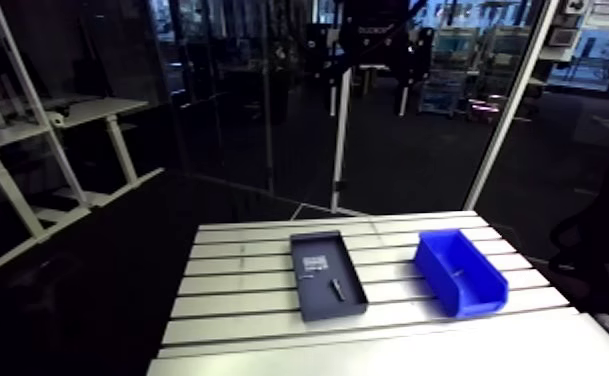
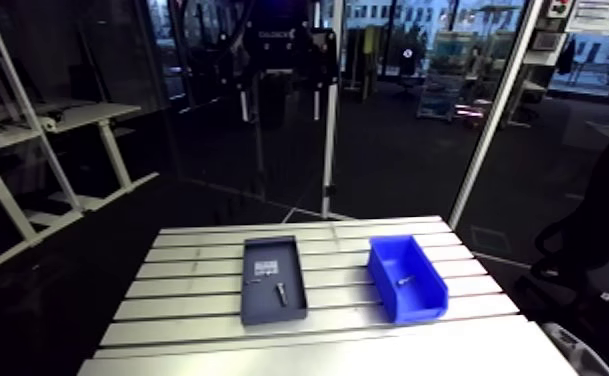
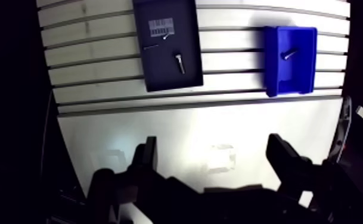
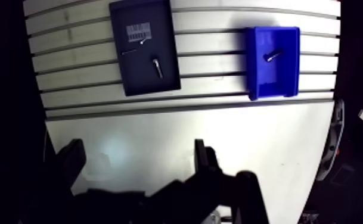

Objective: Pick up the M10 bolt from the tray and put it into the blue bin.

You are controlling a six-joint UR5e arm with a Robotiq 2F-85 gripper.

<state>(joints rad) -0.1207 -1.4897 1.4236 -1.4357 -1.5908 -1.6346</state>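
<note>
A dark rectangular tray (image 3: pixel 158 68) lies on the slotted table, with a short dark bolt (image 3: pixel 179 61) near its middle. To its right stands the blue bin (image 3: pixel 292 74), and a bolt (image 3: pixel 287 53) lies inside it. In the wrist view my gripper (image 3: pixel 213 148) hangs high above the table's near, smooth part, well short of both tray and bin. Its two black fingers (image 3: pixel 148 156) are spread wide, open, with nothing between them. The arm view shows the tray (image 1: pixel 320 300) left of the bin (image 1: pixel 468 285).
A white label (image 3: pixel 161 26) and a small pale screw (image 3: pixel 167 37) sit at the tray's far end. The slotted aluminium table (image 3: pixel 94 68) gives way to a smooth plate (image 3: pixel 177 128) under the gripper. Dark floor borders the table on both sides.
</note>
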